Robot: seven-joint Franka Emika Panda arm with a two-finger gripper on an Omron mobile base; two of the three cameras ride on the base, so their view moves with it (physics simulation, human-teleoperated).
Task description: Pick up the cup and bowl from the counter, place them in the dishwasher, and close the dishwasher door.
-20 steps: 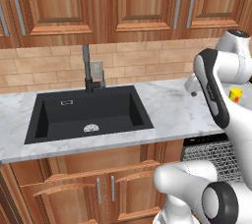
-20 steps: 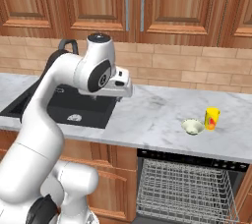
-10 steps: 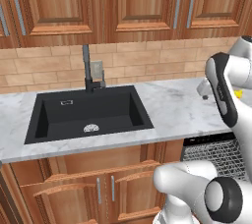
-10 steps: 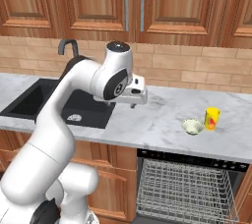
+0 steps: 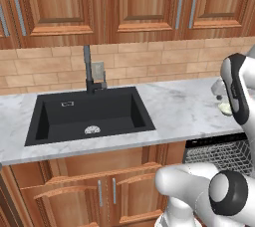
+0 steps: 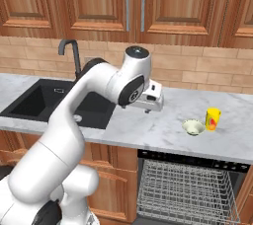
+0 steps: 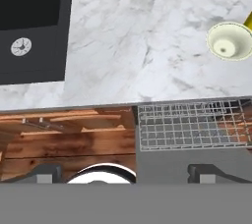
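1. Counter (image 6: 148, 125): long white-grey veined marble run under brown wooden wall cabinets (image 6: 133, 2), brick-pattern backsplash behind it.
2. Sink (image 5: 89, 114): black rectangular basin set in the counter, round drain at its floor, dark faucet (image 5: 88, 69) at the back edge.
3. Dishwasher (image 6: 188, 189): below the counter edge, right of the sink; grey wire rack (image 7: 192, 122) pulled out into view, black strip along the top. In the hand view the rack sits just under the counter lip.
4. Arm: white, arched over the counter between sink and dishes. Gripper (image 6: 150, 104) hovers above bare marble, clear of the surface, nothing between the fingers; jaws spread wide apart. Finger tips (image 7: 204, 173) dark, at the bottom of the hand view.
5. Cup (image 6: 212, 119): bright yellow, red-orange mark on its side, upright on the counter, well right of the gripper.
6. Bowl (image 6: 193, 127): pale cream, shallow, upright, on the counter just beside the cup on its sink side. Also seen at (image 7: 229, 41), near the counter's front edge, above the rack.
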